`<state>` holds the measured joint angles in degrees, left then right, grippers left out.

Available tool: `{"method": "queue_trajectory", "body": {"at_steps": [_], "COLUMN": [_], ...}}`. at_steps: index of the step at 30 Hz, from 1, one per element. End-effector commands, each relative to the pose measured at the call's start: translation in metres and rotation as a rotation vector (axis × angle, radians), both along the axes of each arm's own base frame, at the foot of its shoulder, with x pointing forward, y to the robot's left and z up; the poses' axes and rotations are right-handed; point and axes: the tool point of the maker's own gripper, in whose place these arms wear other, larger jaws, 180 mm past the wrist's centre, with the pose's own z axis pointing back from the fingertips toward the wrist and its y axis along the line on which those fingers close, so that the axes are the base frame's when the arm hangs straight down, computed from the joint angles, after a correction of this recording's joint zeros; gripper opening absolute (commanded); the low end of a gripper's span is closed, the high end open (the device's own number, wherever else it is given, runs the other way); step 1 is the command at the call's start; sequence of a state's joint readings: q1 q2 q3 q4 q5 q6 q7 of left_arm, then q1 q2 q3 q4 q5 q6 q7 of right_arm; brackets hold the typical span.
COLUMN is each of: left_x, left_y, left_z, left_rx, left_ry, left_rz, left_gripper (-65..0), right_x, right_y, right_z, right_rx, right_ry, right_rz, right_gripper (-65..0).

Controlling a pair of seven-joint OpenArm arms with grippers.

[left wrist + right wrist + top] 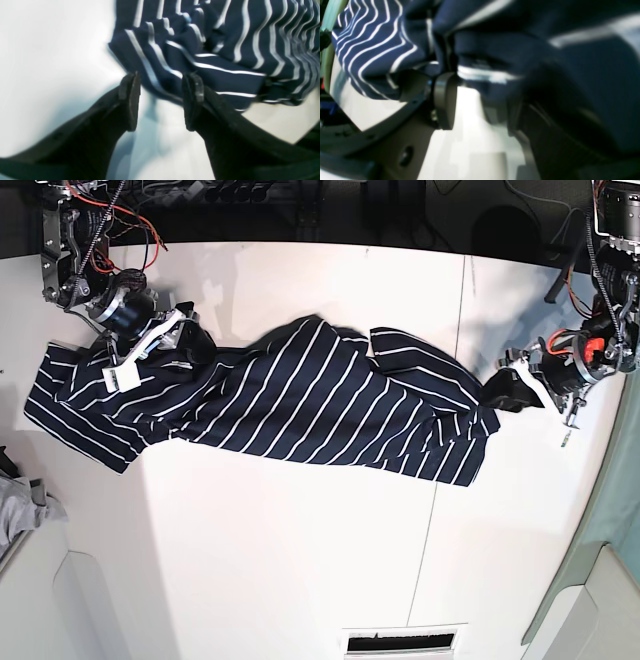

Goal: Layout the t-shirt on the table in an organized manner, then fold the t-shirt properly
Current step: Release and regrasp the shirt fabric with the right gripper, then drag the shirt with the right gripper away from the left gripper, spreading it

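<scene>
The navy, white-striped t-shirt (290, 405) lies stretched in a rumpled band across the white table (300, 560). In the base view my left gripper (511, 392) is at the shirt's right end. The left wrist view shows that gripper (161, 83) open, with the shirt's hem (175, 75) lying at its fingertips and bare table between the fingers. My right gripper (190, 340) is held above the table near the shirt's left end. Seen blurred in the right wrist view, its fingers (445, 100) stand apart, with bunched t-shirt fabric (545, 62) draped over the tips.
A small grey cloth (20, 510) hangs at the table's left edge. A dark seam (432, 510) runs down the table right of centre, and a slotted vent (390, 642) sits at the front edge. Cables and arm bases (90, 240) line the back corners.
</scene>
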<state>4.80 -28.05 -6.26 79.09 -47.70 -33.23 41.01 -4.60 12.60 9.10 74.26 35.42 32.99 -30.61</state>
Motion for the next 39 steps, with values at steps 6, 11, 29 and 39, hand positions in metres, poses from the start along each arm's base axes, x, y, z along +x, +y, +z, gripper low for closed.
{"method": "queue_trajectory", "body": {"at_steps": [6, 11, 29, 39], "left_x": [-0.009, -0.002, 0.018, 0.013], "left_y": [-0.047, -0.07, 0.032, 0.043], "left_z": [-0.002, 0.0, 0.11, 0.098], "left_rx": [-0.155, -0.2, 0.237, 0.316], "left_ry": [-0.016, -0.037, -0.181, -0.146], "left_rz": [-0.025, -0.023, -0.213, -0.215], "left_gripper": [-35.2, -57.4, -65.0, -65.0], "right_x": [0.033, 0.04, -0.037, -0.097], "right_y": [0.021, 0.026, -0.069, -0.083], "right_z": [0.022, 0.029, 0.095, 0.072], "right_rx": [0.018, 0.029, -0.156, -0.161], "right_ry": [-0.092, -0.112, -0.055, 0.083], "right_rz": [0.017, 0.016, 0.106, 0.068], "right_gripper": [-44.2, -65.0, -65.0, -65.0]}}
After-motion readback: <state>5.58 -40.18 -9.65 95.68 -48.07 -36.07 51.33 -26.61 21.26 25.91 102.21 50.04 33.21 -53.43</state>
